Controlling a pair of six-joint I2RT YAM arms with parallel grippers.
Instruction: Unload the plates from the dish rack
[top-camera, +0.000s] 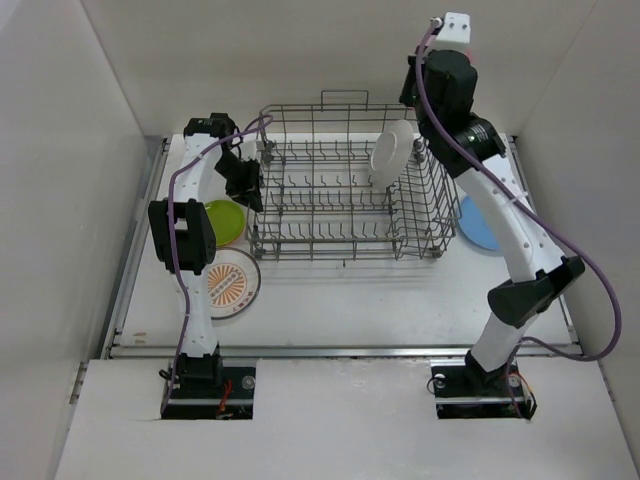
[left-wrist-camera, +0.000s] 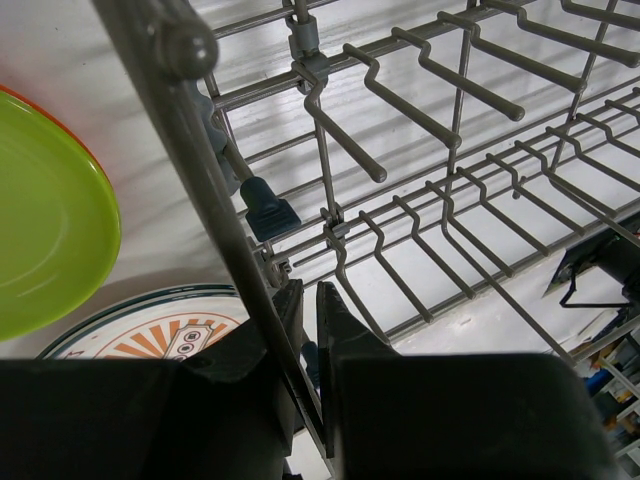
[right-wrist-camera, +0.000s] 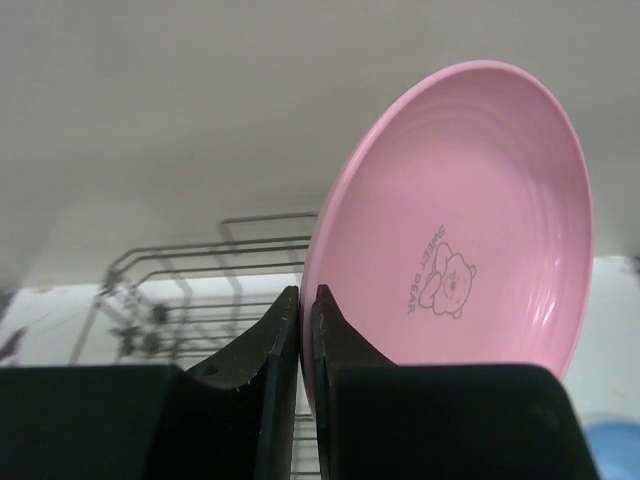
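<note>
Pink plate with a small bear print is held upright, pinched at its rim by the closed fingers of the right gripper. In the top view it is seen over the right part of the dish rack, close to the rack's right wall. Its lower edge is clear of the tines.

The dish rack is set at the middle of the table, toward the far wall. The top wire of its left side is clamped by the left gripper, with the fingers closed on the wire.

A lime green plate is laid flat on the table just left of the rack, near the left gripper. A white plate with an orange printed pattern is laid flat just beside the green one, on the side nearer the arm bases. It is partly covered by the left arm in the top view.

A blue plate is laid flat on the table right of the rack and is partly hidden by the right arm.
</note>
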